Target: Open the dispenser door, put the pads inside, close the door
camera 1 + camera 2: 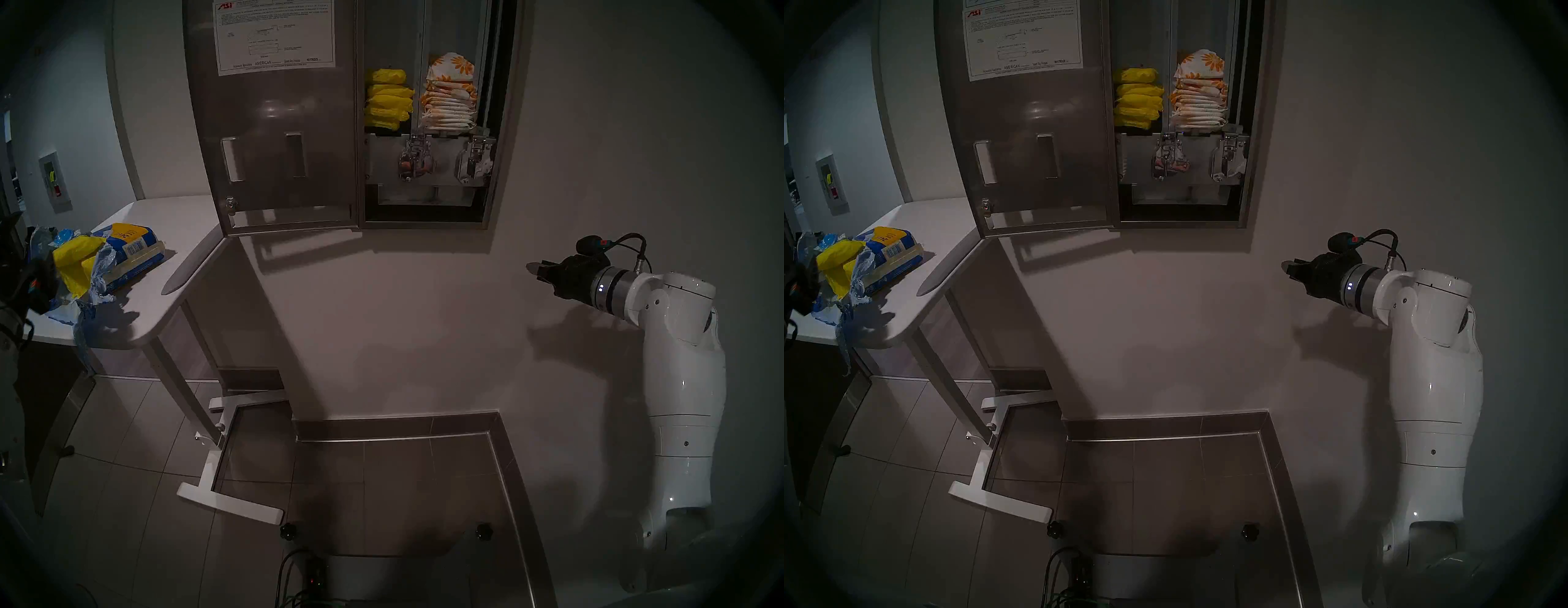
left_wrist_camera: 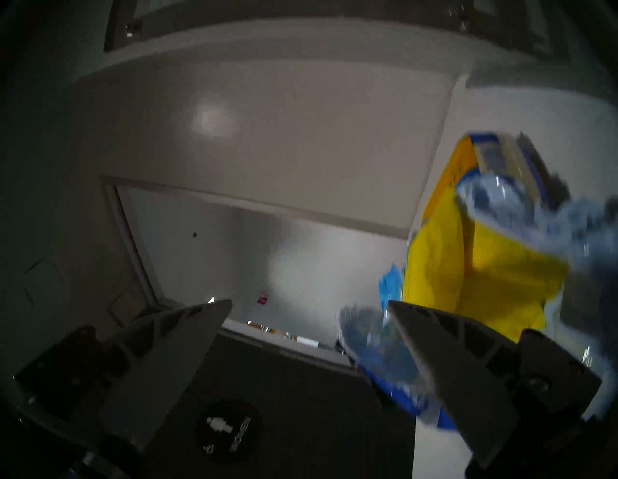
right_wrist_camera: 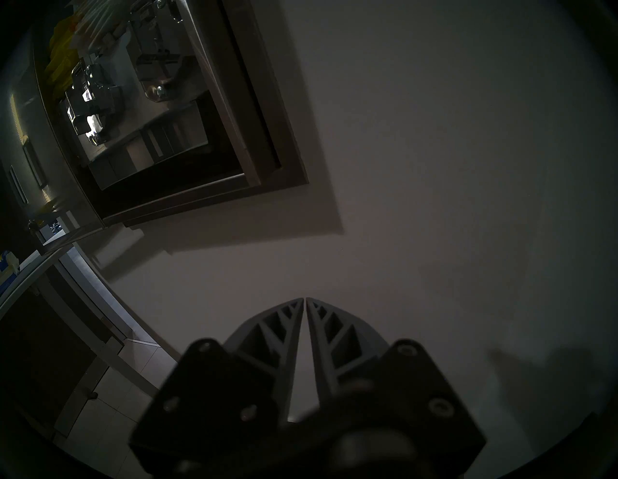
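I see the dispenser door (image 1: pixel 275 127) swung fully open to the left, its long axis upright, inner face toward me. Yellow pads (image 1: pixel 388 99) lie flat, stacked in the cabinet's left column; more sit in the torn pack (image 1: pixel 123 254) near the table's (image 1: pixel 169 297) left edge. My left hand (image 2: pixel 311 302) gapes wide, empty, beside that pack; my right hand (image 3: pixel 306 299) is pinched together, holding nothing.

Public restroom: wall-mounted pad dispenser (image 1: pixel 428 114), tiled floor (image 1: pixel 382 488).
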`<state>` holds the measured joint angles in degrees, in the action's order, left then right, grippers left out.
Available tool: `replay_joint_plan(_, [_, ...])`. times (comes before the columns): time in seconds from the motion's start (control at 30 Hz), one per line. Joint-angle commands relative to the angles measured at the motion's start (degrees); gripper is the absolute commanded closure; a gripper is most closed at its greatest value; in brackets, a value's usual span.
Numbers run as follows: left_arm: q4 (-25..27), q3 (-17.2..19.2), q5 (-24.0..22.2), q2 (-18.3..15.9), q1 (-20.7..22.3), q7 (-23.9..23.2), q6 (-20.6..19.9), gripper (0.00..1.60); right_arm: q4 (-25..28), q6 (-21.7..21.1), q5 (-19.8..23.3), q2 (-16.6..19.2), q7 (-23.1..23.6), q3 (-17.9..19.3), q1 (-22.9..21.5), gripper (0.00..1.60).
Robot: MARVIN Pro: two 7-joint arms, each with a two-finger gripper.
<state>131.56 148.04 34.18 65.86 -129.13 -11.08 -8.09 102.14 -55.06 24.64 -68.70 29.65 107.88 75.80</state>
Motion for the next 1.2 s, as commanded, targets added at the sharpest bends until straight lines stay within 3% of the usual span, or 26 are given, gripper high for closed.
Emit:
replay_joint_plan(0.0, [1.2, 8.6, -0.3, 3.5, -4.9, -1.9, 3.9, 0.00, 1.5, 0.3, 0.1, 0.4, 0.1, 0.1, -1.6, 1.08])
replay_joint_plan(0.07, [1.5, 11.3, -1.0, 4.3, -6.3, -3.4, 5.9, 0.00, 1.6, 0.3, 0.1, 0.4, 0.1, 0.1, -1.6, 1.08])
replay_joint_plan(0.1, [1.7, 10.3, -0.9, 4.6, -6.5, -3.4, 6.5, 0.00, 1.6, 0.3, 0.1, 0.4, 0.1, 0.1, -1.6, 1.08])
replay_joint_plan(0.2, [2.2, 14.3, -2.7, 5.8, -8.6, -5.9, 10.5, 0.00, 1.7, 0.2, 0.1, 0.4, 0.1, 0.1, -1.6, 1.08])
replay_joint_plan(0.43, [1.8, 17.0, -9.5, 6.0, -10.6, -8.7, 18.2, 0.00, 1.9, 0.1, 0.1, 0.5, 0.0, 0.1, -1.7, 1.08])
replay_joint_plan(0.73, [-5.7, 17.0, -15.2, 0.8, -9.7, -8.8, 27.3, 0.00, 2.0, 0.1, 0.0, 0.4, -0.1, 0.1, -1.7, 1.08])
replay_joint_plan(1.17, [-16.5, 17.0, -16.9, -6.4, -8.0, -8.4, 36.6, 0.00, 2.1, 0.1, 0.0, 0.4, -0.2, 0.1, -1.7, 1.08])
